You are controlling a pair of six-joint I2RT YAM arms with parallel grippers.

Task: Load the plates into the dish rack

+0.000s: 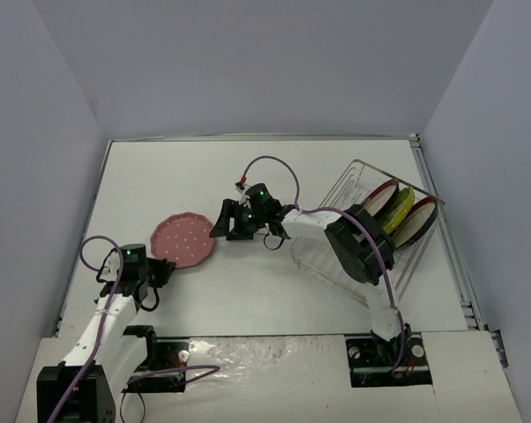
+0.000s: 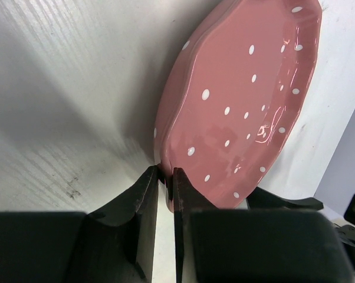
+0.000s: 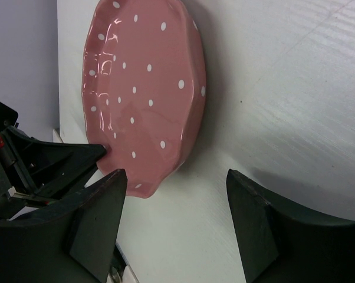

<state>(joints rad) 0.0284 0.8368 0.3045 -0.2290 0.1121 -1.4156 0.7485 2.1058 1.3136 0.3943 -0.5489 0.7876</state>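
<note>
The pink scalloped plate (image 1: pixel 184 240) with white dots lies left of centre on the table. My left gripper (image 1: pixel 164 270) is shut on its near rim; in the left wrist view the fingertips (image 2: pixel 178 175) pinch the plate's edge (image 2: pixel 242 100). I cannot tell whether the plate is clear of the table. My right gripper (image 1: pixel 223 222) is open and empty just right of the plate, which shows ahead of it in the right wrist view (image 3: pixel 142 88). The silver wire dish rack (image 1: pixel 336 189) at the right holds two dark-red-rimmed plates (image 1: pixel 382 201) (image 1: pixel 419 220) and the yellow-green plate (image 1: pixel 399 211), all on edge.
The right arm's dark forearm (image 1: pixel 361 247) reaches over the rack's near left part. Purple cables loop above both arms. White walls close in the table at the back and on both sides.
</note>
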